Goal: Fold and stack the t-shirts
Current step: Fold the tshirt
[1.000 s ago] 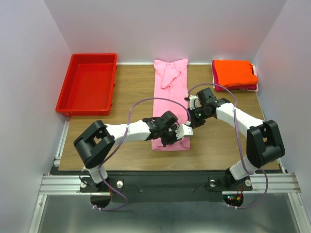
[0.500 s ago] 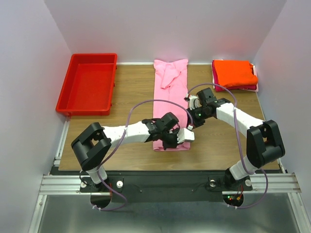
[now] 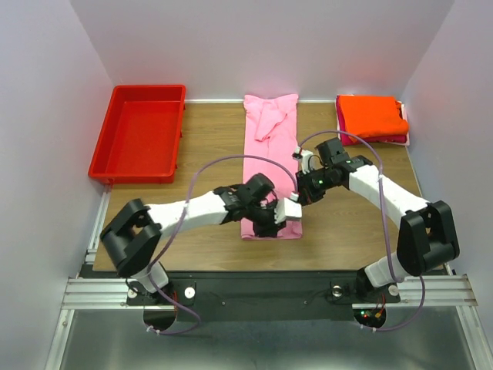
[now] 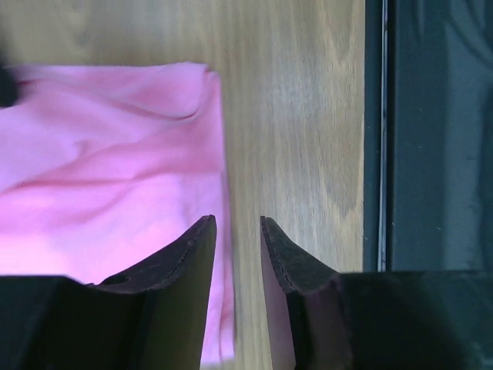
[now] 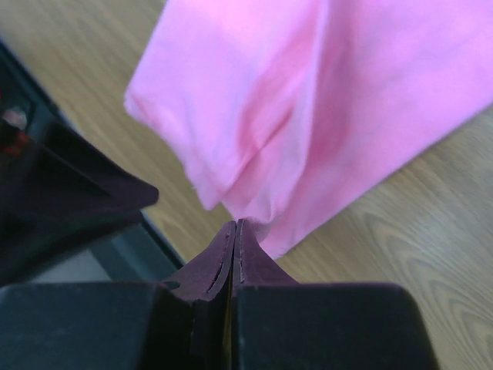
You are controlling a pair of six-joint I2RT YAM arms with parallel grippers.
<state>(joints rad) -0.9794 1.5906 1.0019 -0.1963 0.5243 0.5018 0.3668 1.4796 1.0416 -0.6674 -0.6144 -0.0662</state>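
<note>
three t-shirts: light pink t-shirt (image 3: 269, 166) pinched by right fingers (image 5: 236, 231); left fingers (image 4: 208, 231) narrowly apart, empty; two stacked.

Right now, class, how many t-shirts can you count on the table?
3. A light pink shirt lies mid-table; an orange shirt sits folded at the far right corner, atop a darker pink-red shirt showing only at its edges. More could be hidden beneath.
</note>
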